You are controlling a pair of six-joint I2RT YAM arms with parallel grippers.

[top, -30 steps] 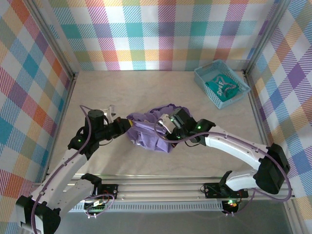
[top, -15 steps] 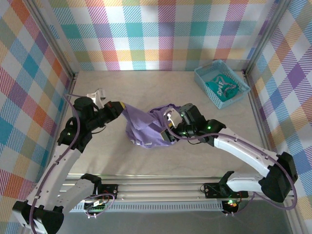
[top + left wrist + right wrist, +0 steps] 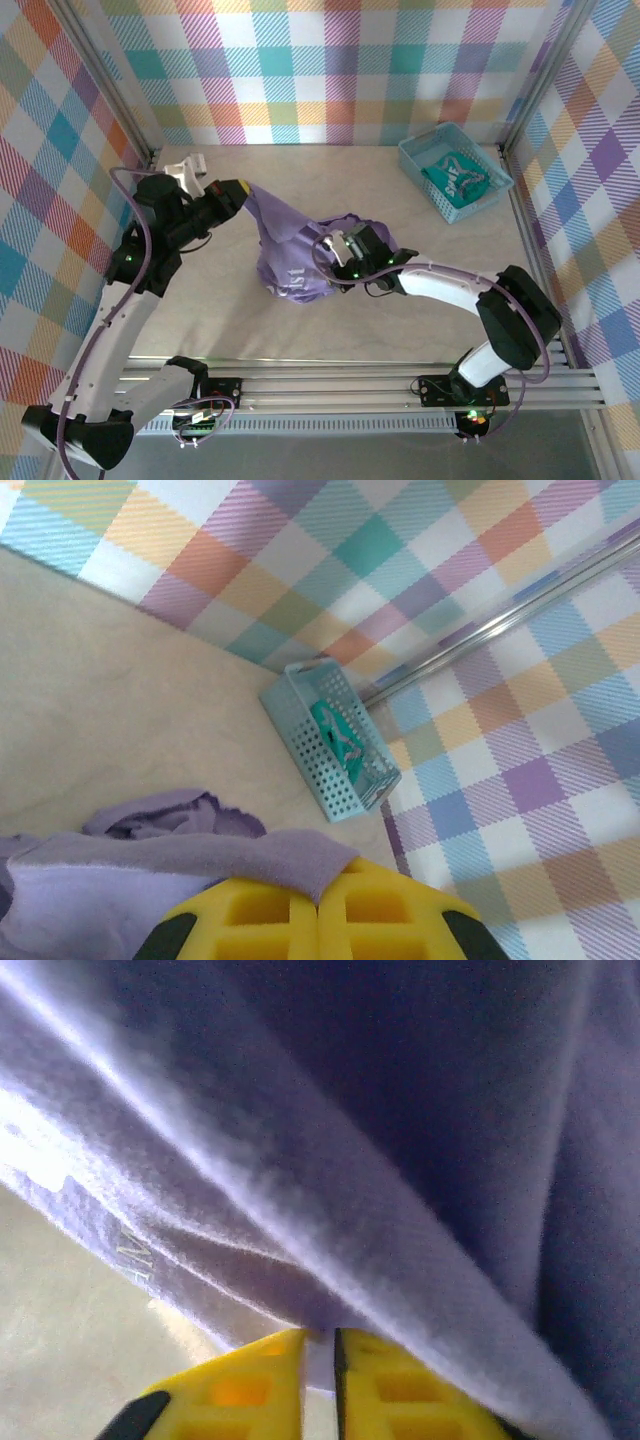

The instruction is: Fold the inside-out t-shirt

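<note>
- The left gripper (image 3: 238,190) is pinching the t-shirt (image 3: 288,250) by its raised edge.
- The right gripper (image 3: 318,1348) is slightly open at a fold.
- Light, limp cloth is sagging; hems are probably offering the best hold.

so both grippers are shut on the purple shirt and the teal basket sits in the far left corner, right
No, the teal basket sits in the far right corner, as the top external view shows. Only the left gripper is shut on the purple shirt; the right gripper is slightly open at it.
</note>
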